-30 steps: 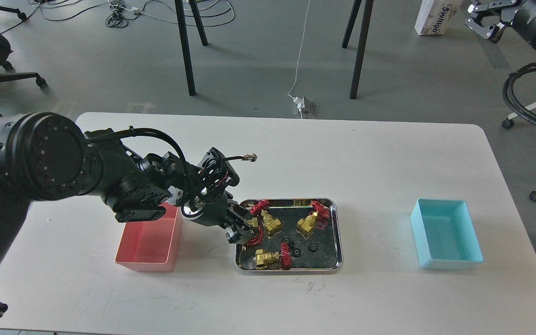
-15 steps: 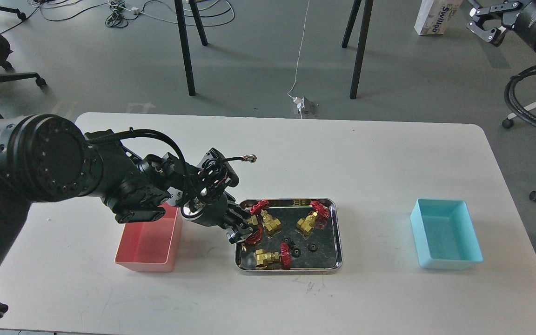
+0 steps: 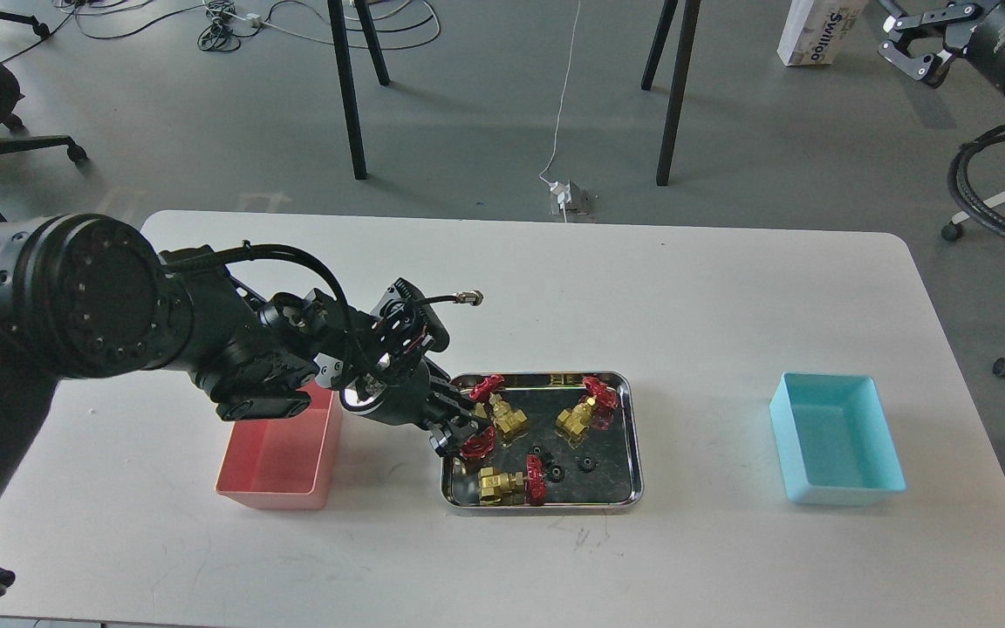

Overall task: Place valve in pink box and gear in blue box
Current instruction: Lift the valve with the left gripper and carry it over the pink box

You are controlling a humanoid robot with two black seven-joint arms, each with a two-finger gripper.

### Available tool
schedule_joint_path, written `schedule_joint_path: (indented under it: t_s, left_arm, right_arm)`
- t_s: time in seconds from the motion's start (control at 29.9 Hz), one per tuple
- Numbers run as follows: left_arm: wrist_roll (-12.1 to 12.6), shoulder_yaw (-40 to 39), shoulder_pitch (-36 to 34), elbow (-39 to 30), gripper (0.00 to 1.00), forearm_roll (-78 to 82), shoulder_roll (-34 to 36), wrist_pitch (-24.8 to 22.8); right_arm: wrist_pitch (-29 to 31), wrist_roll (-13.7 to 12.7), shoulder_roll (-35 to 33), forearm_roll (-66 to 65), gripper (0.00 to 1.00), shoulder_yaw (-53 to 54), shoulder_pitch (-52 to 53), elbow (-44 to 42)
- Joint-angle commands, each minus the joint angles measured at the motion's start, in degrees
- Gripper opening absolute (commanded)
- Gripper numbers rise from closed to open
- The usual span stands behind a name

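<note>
Four valves sit in the steel tray (image 3: 633,453) at the middle of the table (image 3: 686,296), and the one I'm working, the valve (image 3: 476,443) at the tray's left edge, has its red handwheel between the fingers of my left tool (image 3: 461,433), which looks closed on it, though the fingers are dark and partly overlap the wheel. Beside it, toward the tray's far side, lies a second valve (image 3: 502,412), a third (image 3: 585,410) rests near the far right corner, and a fourth (image 3: 511,482) lies along the near edge. Three small black pieces sit between them; the gear (image 3: 587,463) is the rightmost. The pink box (image 3: 280,462) stands just left of the tray, partly under my left arm, and the blue box (image 3: 836,449) stands well apart to the right. My right tool (image 3: 908,44) hangs at the top right corner, off the table, with its fingers spread.
</note>
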Motion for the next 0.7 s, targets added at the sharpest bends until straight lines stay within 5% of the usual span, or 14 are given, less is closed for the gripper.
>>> schedule_joint_path:
  t_s: [0.0,0.4,0.67]
  left_arm:
    - [0.0,-1.55,-2.18,-1.82,0.12,0.11,0.0,0.79]
    - [0.0,-4.54,-12.99,-15.88,0.11,2.04,12.03,2.01]
    - [0.0,-4.81,-18.27,-26.52,0.12,9.85,30.3,4.39]
  right_arm:
    - [0.05,0.0,0.14,0.0,1.0,0.01,0.0,-0.01]
    - [-1.09,0.0,1.55,0.0,1.0,0.62,1.05,0.34]
    - [-7.51,0.0,3.84,0.0,1.0,0.18,6.32,0.95]
